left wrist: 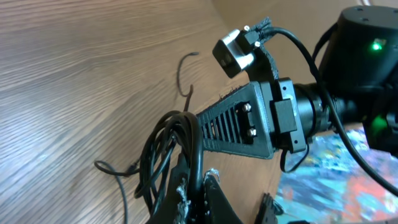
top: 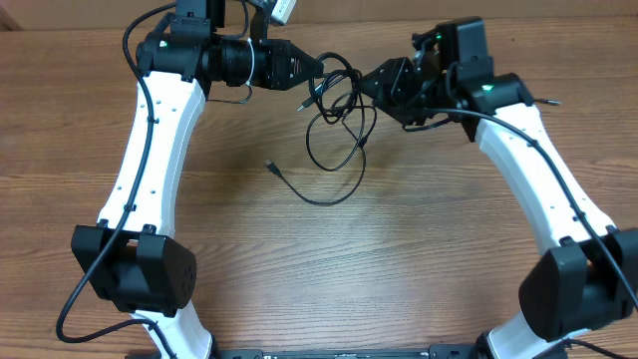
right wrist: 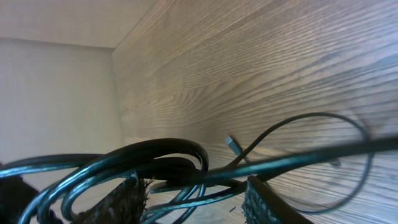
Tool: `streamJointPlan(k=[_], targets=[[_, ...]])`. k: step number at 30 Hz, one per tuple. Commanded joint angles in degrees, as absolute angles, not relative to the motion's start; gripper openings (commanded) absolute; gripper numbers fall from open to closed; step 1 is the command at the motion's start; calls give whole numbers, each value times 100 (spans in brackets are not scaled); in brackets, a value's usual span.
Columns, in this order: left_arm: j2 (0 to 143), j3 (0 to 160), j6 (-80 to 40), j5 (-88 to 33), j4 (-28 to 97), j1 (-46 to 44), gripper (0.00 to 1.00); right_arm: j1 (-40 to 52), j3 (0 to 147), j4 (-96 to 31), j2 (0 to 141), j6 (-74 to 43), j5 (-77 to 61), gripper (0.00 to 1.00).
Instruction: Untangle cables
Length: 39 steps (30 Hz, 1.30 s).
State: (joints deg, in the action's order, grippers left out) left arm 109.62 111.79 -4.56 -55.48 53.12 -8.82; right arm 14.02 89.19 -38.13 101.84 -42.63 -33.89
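Note:
The cables point(top: 334, 105) are thin black cords in a tangled bundle at the far middle of the wooden table, hanging between my two grippers. One loose strand runs down and left to a small plug point(top: 271, 165). My left gripper point(top: 311, 70) is shut on a strand of the bundle; the left wrist view shows its jaws point(left wrist: 199, 193) pinching one black cord while other loops point(left wrist: 163, 146) hang beside it. My right gripper point(top: 366, 85) is open. In the right wrist view its fingers point(right wrist: 196, 199) stand wide apart with several cable loops point(right wrist: 155, 155) passing between them.
The wooden table point(top: 329, 269) stretches toward the front. The right arm's finger and camera point(left wrist: 249, 118) sit just beyond the left jaws. A colourful surface point(left wrist: 348, 180) lies past the table edge. A pale wall point(right wrist: 56, 93) borders the table's far side.

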Motion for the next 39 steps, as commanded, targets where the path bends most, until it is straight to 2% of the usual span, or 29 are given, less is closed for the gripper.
streamJointPlan(k=[1, 9, 15, 31, 34, 36, 39], targets=[[10960, 11201, -648, -5240, 5330, -871, 4, 1457, 9008, -3642, 10206, -4735, -3371, 50], [10960, 11201, -696, -4530, 5332, -871, 4, 1457, 9008, -3208, 10206, -5015, -3870, 58], [10960, 11201, -947, -4456, 5330, -928, 4, 1629, 9008, -2727, 10224, -5308, -3852, 63], [10960, 11201, -1052, -4506, 5513, -1184, 4, 2244, 9006, -2128, 10750, -6147, -2873, 52], [10960, 11201, -1026, -4434, 5596, -1203, 4, 2237, 9006, -2143, 10750, -5719, -2451, 42], [10960, 11201, -947, -4270, 5666, -1194, 4, 2211, 9008, -2244, 10750, -5262, -2335, 25], [10960, 11201, -854, -3754, 5798, -1155, 4, 2095, 9008, -2558, 10744, -4814, -2405, 5]])
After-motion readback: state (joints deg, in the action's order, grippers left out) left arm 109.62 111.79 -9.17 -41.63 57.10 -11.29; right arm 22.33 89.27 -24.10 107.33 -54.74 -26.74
